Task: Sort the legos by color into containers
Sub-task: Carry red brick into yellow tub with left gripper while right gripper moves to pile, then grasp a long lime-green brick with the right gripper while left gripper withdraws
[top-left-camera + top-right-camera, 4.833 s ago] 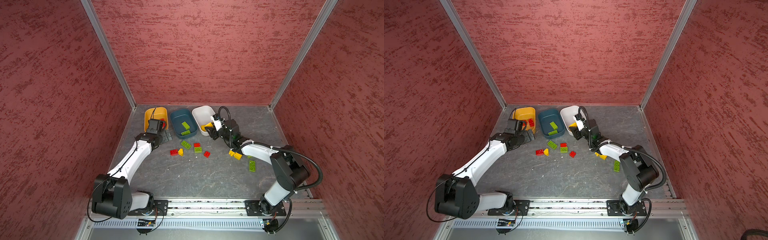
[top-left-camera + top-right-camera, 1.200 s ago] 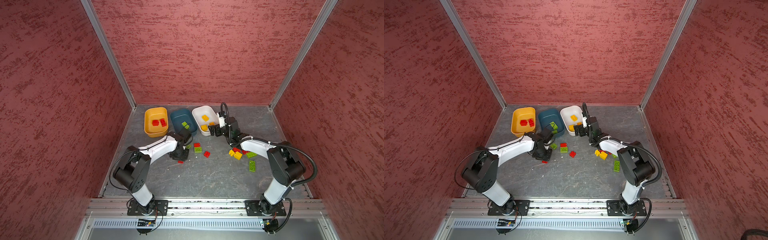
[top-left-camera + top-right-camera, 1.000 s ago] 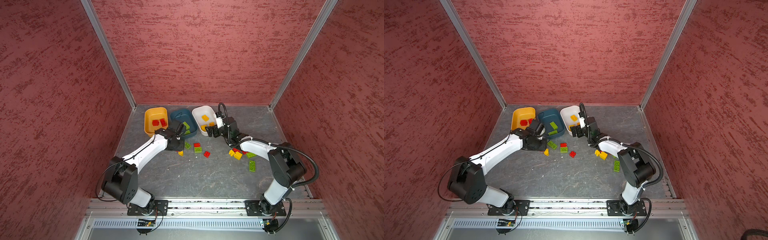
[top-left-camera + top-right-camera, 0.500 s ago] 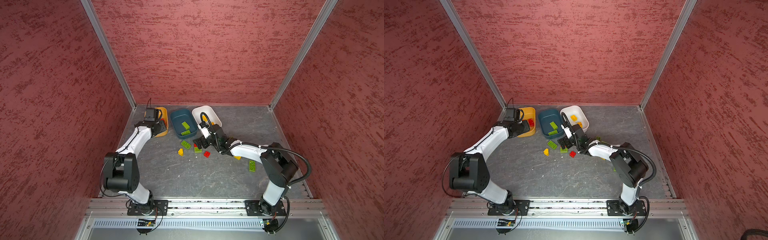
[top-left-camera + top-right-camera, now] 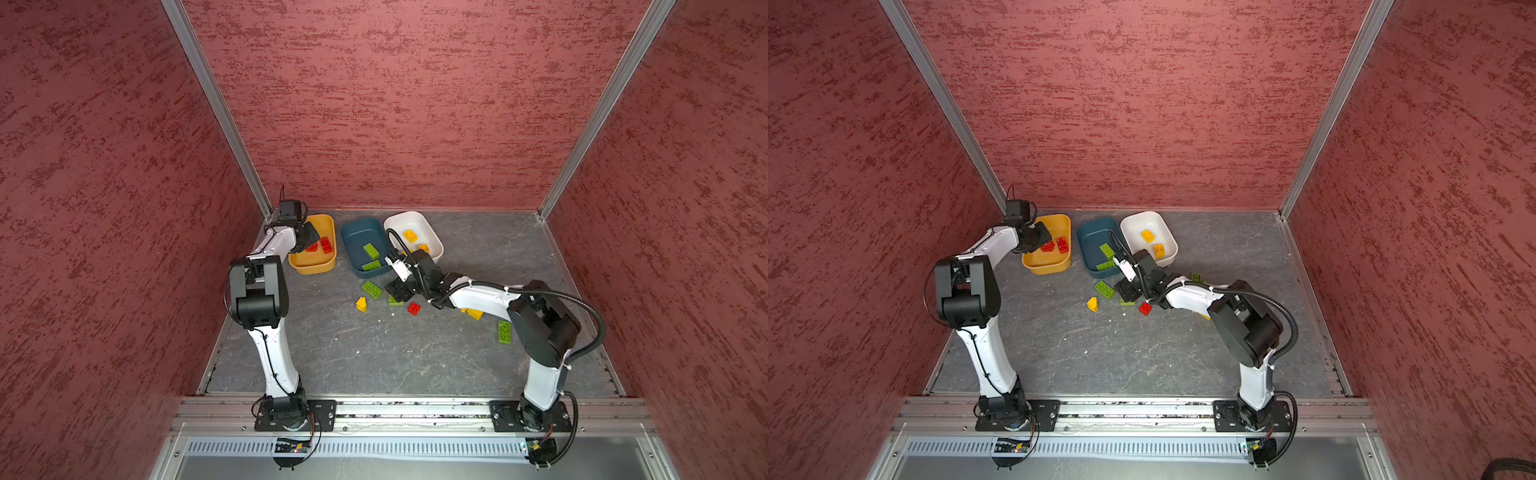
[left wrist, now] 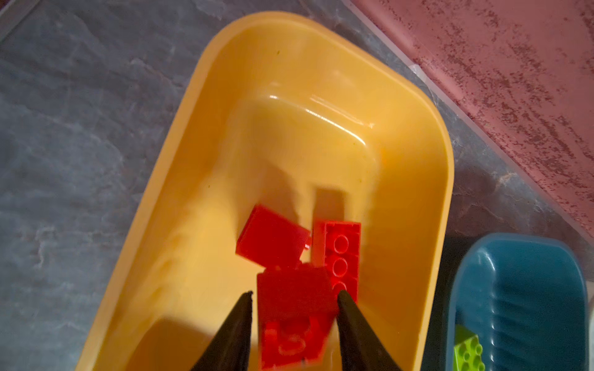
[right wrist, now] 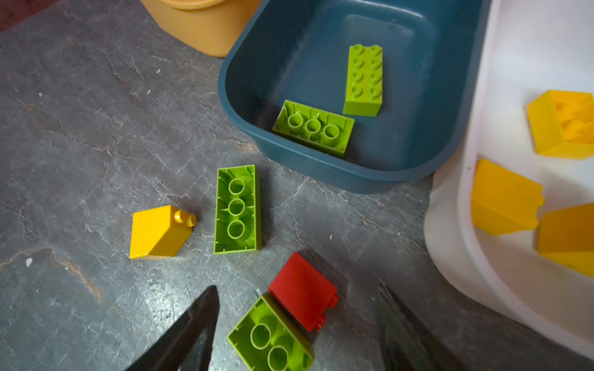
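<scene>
Enclosure: grey stone-patterned table point(image 5: 374, 357), with red textured walls point(image 5: 395, 104) on three sides.

Containers: three in a row near the back wall, namely the mustard tub point(image 5: 312, 268), teal tub point(image 5: 356, 232) and white tub point(image 5: 397, 224).

Mustard tub, contents: red bricks only, among them a red oblong point(image 6: 342, 253) with a red square piece point(image 6: 273, 236) just beside it.

Teal tub, contents: an upright green oblong point(image 7: 363, 80) and an inverted green oblong point(image 7: 313, 128).

White tub, contents: yellow bricks point(image 7: 504, 199), three showing in the right wrist view.

Loose in front of the teal tub:
- A loose green oblong point(image 7: 237, 208), underside up.
- A yellow sloped brick point(image 7: 159, 233) beside it.
- A green square brick point(image 7: 273, 337), underside up.
- A tipped red brick point(image 7: 302, 290) touching the green square brick.

Also loose, in a top view: a small red brick point(image 5: 413, 308), then farther right a yellow brick point(image 5: 473, 313) and an outlying green oblong point(image 5: 504, 331).

Left gripper point(image 6: 295, 294): over the mustard tub, jaws apart. A blurred red brick point(image 6: 295, 321) sits between them, with a sliver of tub showing along one finger. It is being released.

Right gripper point(image 7: 295, 292): low over the table, jaws wide apart. They straddle the green square brick and the tipped red brick, touching neither.
</scene>
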### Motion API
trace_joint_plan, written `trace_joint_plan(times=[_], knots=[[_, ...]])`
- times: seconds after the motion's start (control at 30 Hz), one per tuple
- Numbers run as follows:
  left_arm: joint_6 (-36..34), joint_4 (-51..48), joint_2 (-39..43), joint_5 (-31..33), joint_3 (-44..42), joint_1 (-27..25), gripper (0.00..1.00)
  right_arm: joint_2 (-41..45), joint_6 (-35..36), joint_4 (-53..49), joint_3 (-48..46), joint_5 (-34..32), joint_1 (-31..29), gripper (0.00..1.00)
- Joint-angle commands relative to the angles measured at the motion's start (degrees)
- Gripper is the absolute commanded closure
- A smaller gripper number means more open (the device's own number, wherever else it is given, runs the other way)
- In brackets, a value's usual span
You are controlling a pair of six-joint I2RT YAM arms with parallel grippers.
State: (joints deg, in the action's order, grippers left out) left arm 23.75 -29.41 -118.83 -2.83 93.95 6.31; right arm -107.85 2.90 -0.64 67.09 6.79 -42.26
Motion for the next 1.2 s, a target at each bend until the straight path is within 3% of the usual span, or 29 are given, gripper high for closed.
trace_joint_plan(times=[0.0,0.17,0.27,0.47,0.7,0.83,0.97,1.17], knots=[[0.8,-2.4,0.0,-1.1,2.8,-0.2,0.43,-1.4,3.0,-1.8,2.0,3.4,-1.0,0.28],[0.1,-1.3,4.1,-2.0,-0.1,-1.5,0.13,-4.0,5.1,-1.9,4.3,6.7,-1.9,0.29],[0.2,0.3,7.6,-4.4,-3.2,-2.0,0.01,-6.3,6.5,-2.8,6.9,7.4,-2.5,0.30],[0.2,9.0,16.5,-3.0,-13.9,-3.4,0.01,-10.6,9.4,-3.9,11.7,5.4,-3.7,0.29],[0.3,17.2,26.8,1.2,-27.2,-6.4,0.01,-15.6,8.7,-6.6,16.6,-3.0,-5.6,0.31],[-0.4,19.2,31.4,-1.1,-31.4,-6.6,0.01,-16.6,6.9,-6.6,16.5,-2.4,-5.8,0.31],[0.2,18.6,34.6,1.3,-33.9,-7.3,0.01,-17.4,4.9,-5.8,16.1,-1.8,-6.0,0.31],[1.3,20.0,37.5,2.7,-37.6,-7.8,0.01,-17.9,3.4,-4.7,15.2,-2.2,-6.3,0.46]])
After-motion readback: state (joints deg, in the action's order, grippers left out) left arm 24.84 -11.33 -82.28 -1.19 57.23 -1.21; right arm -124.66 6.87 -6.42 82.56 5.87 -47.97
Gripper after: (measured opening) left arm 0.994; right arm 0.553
